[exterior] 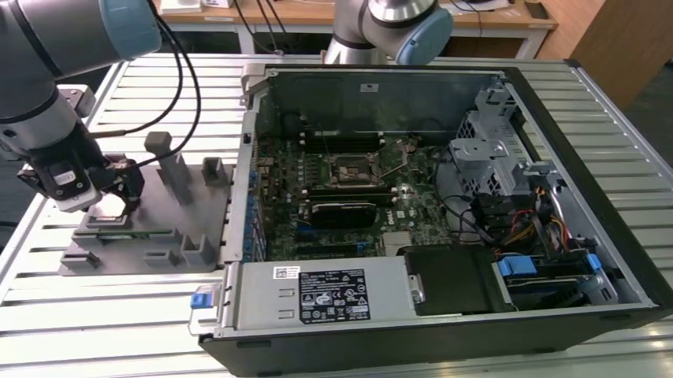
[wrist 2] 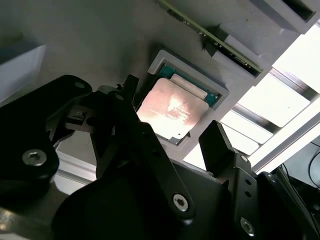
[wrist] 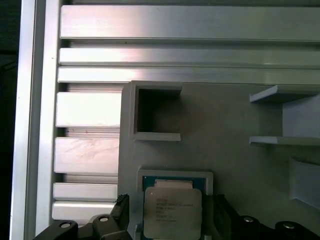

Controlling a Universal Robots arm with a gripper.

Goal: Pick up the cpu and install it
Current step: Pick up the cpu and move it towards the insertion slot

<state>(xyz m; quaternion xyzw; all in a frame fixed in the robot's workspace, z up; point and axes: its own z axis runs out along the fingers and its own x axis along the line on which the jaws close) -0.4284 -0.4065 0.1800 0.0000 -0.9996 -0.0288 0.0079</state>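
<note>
Arm (exterior: 42, 71) enters from the upper left of the exterior view. Gripper (exterior: 110, 197) is low over the grey fixture plate (exterior: 158, 236), at the exterior view's left, mid-height in the frame.

Cpu (wrist: 172, 210) lies flat in a shallow square pocket (wrist: 175, 175) of the fixture plate. Its metal lid faces up, with a green rim showing around the lid.

Both wrist views show the cpu between the two black fingers (wrist: 122, 212). The claw is apart, one finger on each side of the pocket.
- First wrist view: both fingers stand outside the pocket's raised walls, neither touching the chip.
- Second wrist view: one fingertip is close by the cpu's edge; the other stands off with a visible gap.

Cpu rests seated in the pocket, not gripped.

Fixture plate sits on a slatted aluminium table (exterior: 105, 331) and carries several grey uprights (exterior: 163, 157).

From the centre to the exterior view's right, an open computer case (exterior: 368, 94) lies on its side:
- Motherboard (exterior: 284, 181) is exposed.
- Its socket (exterior: 351, 169), near frame centre, is well apart from the gripper.
- Power supply (exterior: 326, 295) runs along the case's lower edge.
</note>
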